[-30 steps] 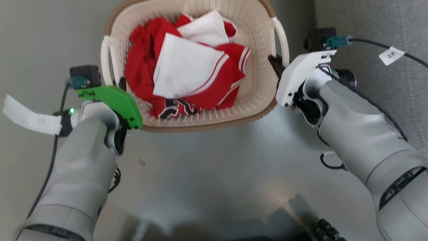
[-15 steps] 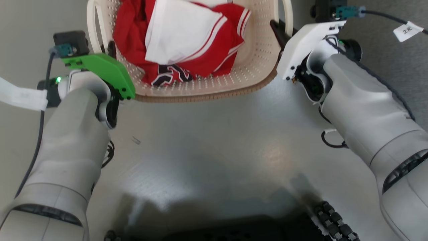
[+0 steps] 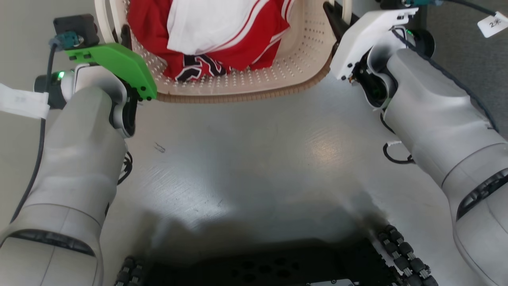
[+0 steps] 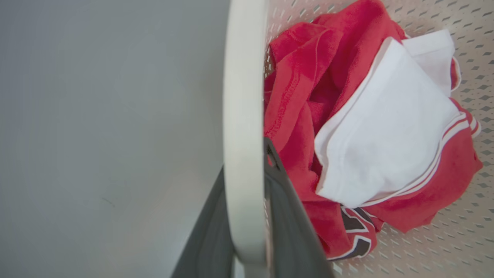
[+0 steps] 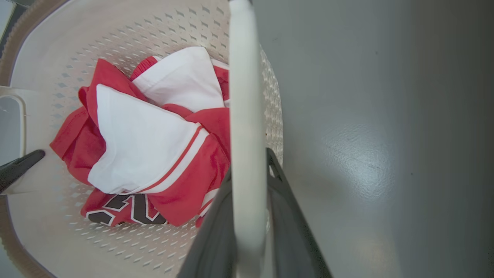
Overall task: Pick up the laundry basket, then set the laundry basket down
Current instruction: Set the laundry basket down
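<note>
Seemingly clamped on its handles [image 4: 243, 116], the left gripper [image 4: 246, 173] and right gripper [image 5: 249, 166] hold the laundry basket [image 3: 238, 97] at twelve o'clock, where uneven arm motion could tilt it and spill the clothes [image 3: 214, 24].

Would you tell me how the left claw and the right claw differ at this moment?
The left claw carries a green cover, the right claw a white cover. The left claw holds the left handle of the laundry basket, the right claw the right handle. Both clamp dark fingers around a white handle.
</note>
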